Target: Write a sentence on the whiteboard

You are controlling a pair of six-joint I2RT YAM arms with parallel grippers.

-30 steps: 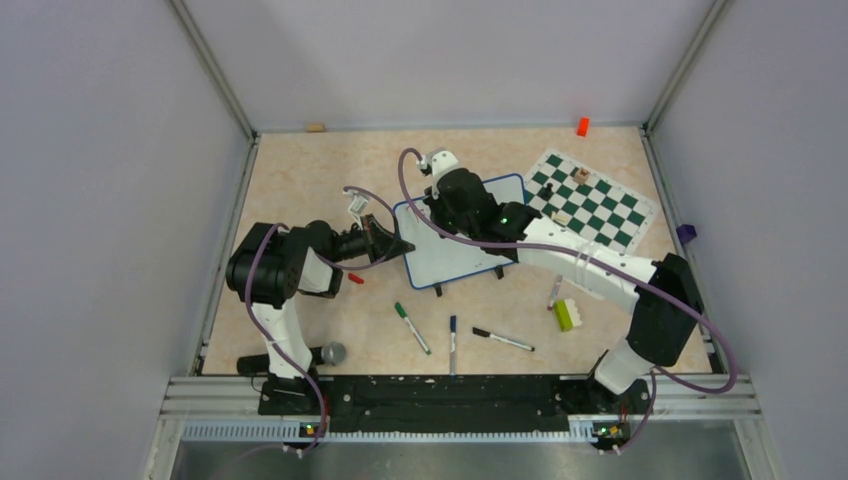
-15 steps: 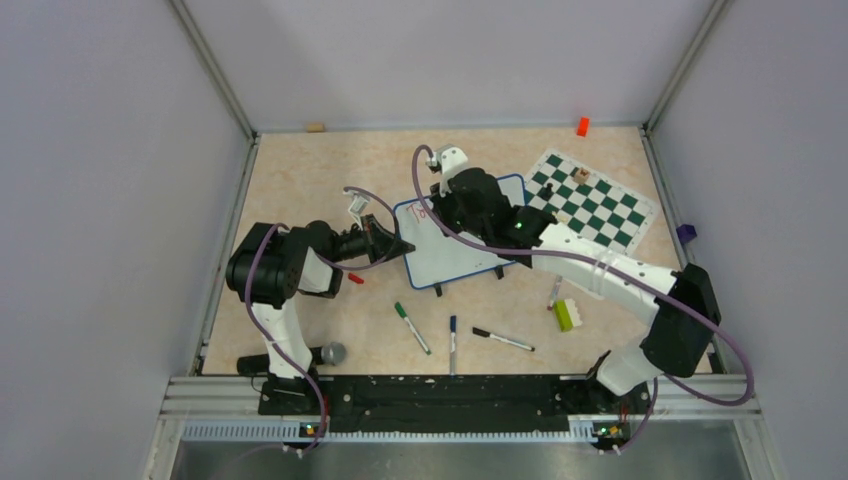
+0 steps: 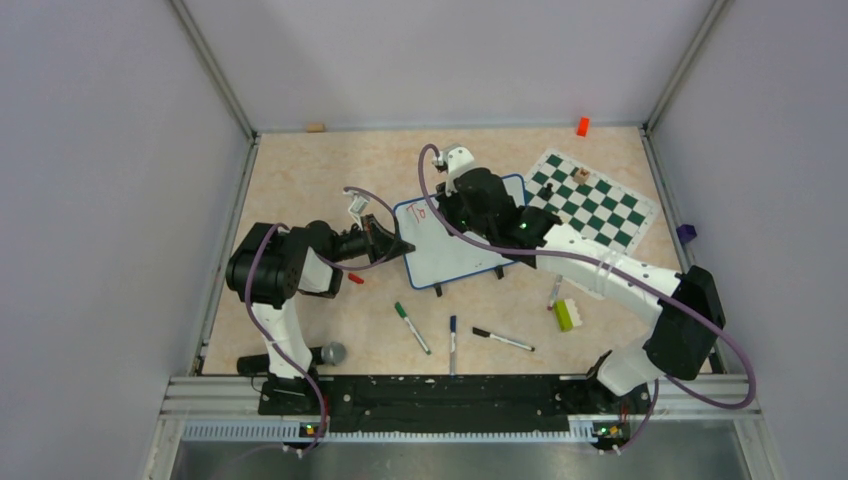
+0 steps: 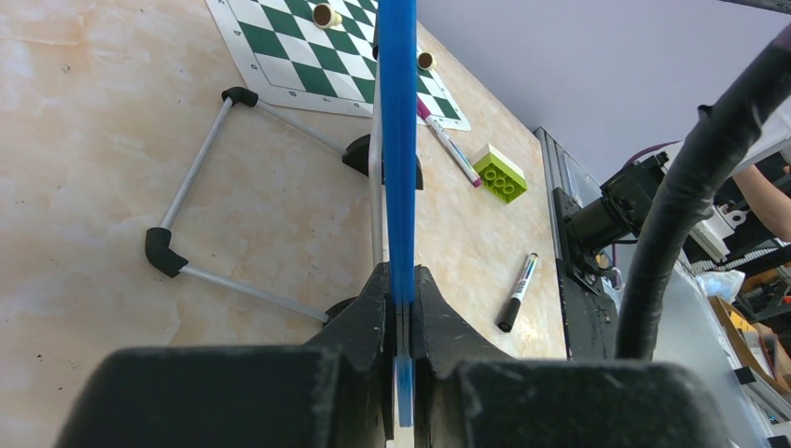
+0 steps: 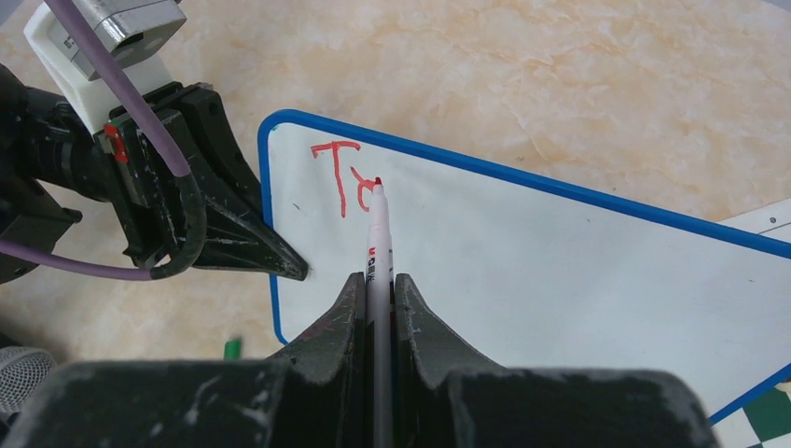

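Note:
The whiteboard [image 3: 452, 252], white with a thin blue frame, stands tilted on its black feet at mid-table. My left gripper [image 3: 398, 245] is shut on the frame at the board's left edge; the left wrist view shows the blue edge [image 4: 398, 140] clamped in that gripper [image 4: 399, 280]. My right gripper [image 5: 378, 285] is shut on a white red-tipped marker [image 5: 379, 245], whose tip rests on the whiteboard [image 5: 560, 271] near its upper left corner. The sentence [image 5: 343, 175] stands as a red "T" and a partly drawn second letter beside the tip.
A green-and-white chess mat [image 3: 590, 200] lies right of the board. In front lie a green marker [image 3: 411, 327], a blue marker [image 3: 452, 343], a black marker [image 3: 503, 340] and a green brick [image 3: 565, 314]. A red cap [image 3: 356, 279] sits under my left arm.
My right arm has shifted slightly to the right with the marker, and red strokes now show at the board's upper left corner. The left arm has stayed still.

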